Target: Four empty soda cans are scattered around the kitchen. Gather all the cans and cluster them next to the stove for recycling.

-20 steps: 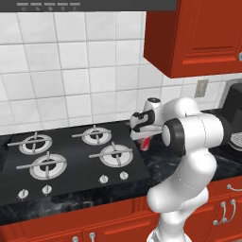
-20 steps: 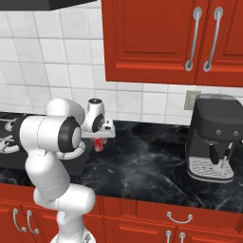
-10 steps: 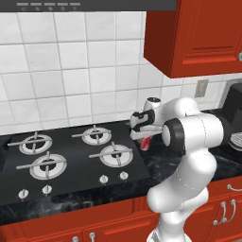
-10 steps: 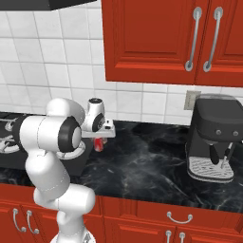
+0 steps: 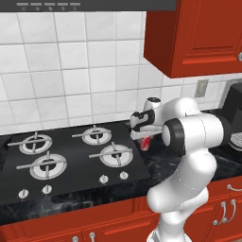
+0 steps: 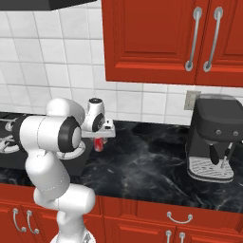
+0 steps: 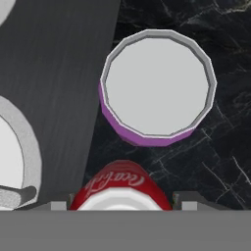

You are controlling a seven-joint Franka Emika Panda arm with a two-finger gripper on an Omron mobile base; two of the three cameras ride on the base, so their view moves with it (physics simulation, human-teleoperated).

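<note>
A red soda can [image 7: 121, 188] stands upright on the black counter just right of the stove [image 5: 71, 165]. My gripper [image 7: 120, 206] reaches down over it with one finger on each side; whether the fingers still press it is unclear. In the base views the red can [image 5: 145, 143] [image 6: 98, 144] shows under the hand [image 5: 142, 122]. Just beyond it in the hand view stands a pink-purple soda can [image 7: 157, 88] with a silver top, also on the counter beside the stove's edge [image 7: 59, 73].
A silvery ring burner [image 7: 14, 147] lies close to the cans. The stove's knobs [image 5: 113, 177] line its front. A dark coffee machine [image 6: 218, 137] stands at the right end of the counter, with bare black marbled countertop [image 6: 147, 166] between it and the cans.
</note>
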